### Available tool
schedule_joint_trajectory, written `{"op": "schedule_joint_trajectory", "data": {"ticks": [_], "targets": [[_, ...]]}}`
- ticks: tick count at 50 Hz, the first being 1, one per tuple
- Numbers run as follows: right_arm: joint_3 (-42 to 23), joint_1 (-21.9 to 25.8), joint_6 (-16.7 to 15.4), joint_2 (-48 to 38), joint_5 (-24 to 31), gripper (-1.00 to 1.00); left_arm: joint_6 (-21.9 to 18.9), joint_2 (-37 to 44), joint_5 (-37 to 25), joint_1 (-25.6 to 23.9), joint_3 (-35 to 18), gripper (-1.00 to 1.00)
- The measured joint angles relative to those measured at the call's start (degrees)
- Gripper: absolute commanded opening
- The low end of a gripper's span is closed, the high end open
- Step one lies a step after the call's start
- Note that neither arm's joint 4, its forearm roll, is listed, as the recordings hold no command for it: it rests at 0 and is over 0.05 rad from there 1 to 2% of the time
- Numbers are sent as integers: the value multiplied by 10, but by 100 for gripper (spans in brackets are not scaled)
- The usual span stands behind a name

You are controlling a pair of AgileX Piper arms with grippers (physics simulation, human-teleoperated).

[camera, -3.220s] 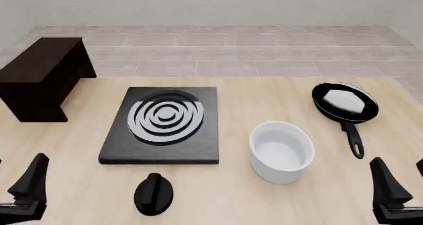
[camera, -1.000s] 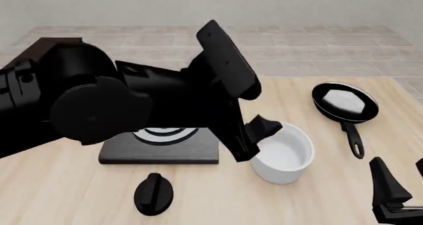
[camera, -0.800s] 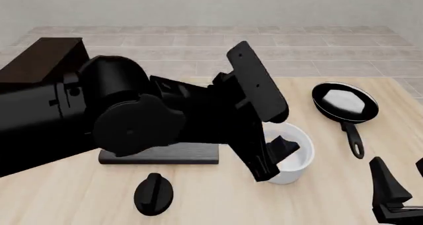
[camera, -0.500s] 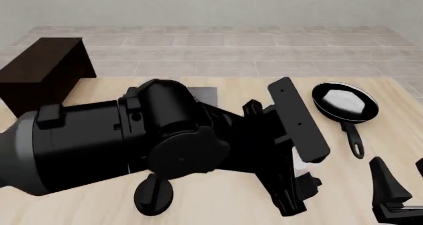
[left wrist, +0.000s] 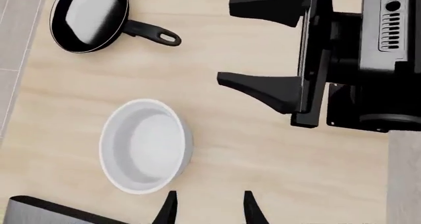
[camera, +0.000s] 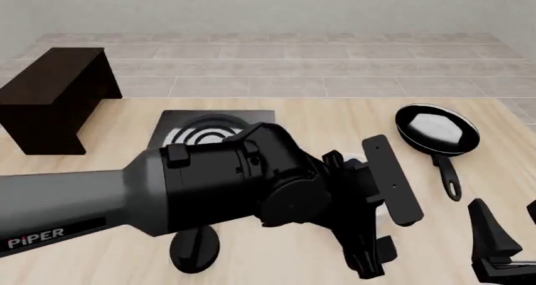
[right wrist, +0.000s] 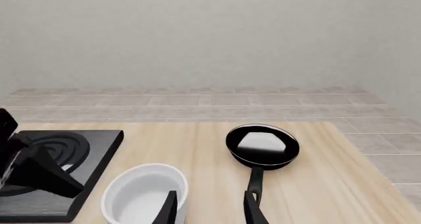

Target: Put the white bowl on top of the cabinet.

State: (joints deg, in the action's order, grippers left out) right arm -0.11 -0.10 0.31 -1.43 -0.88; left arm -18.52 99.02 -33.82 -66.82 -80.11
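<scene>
Pale wooden counter [camera: 100, 178] holds the bowl [left wrist: 145, 152] right of the stove plate [camera: 180, 125], just beside the open, empty left pincer [left wrist: 207, 209] above it, cabinet [camera: 50, 96] far left; right pincer [right wrist: 209, 208] idles open.

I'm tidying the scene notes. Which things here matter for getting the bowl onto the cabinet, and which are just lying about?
Part of the job:
white bowl
cabinet
left gripper, open, close by the bowl

Just lying about:
frying pan
stove plate
black knob
right gripper, idle at the near edge
</scene>
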Motion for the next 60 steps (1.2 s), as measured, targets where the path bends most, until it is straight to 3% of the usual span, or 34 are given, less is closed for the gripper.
{"op": "schedule_joint_trajectory", "data": {"ticks": [32, 60], "targets": [[0, 0, 0, 2, 2, 100, -95, 84, -32, 61, -63, 100], [0, 0, 0, -1, -1, 100, -98, 146, -19, 80, -78, 100]]}}
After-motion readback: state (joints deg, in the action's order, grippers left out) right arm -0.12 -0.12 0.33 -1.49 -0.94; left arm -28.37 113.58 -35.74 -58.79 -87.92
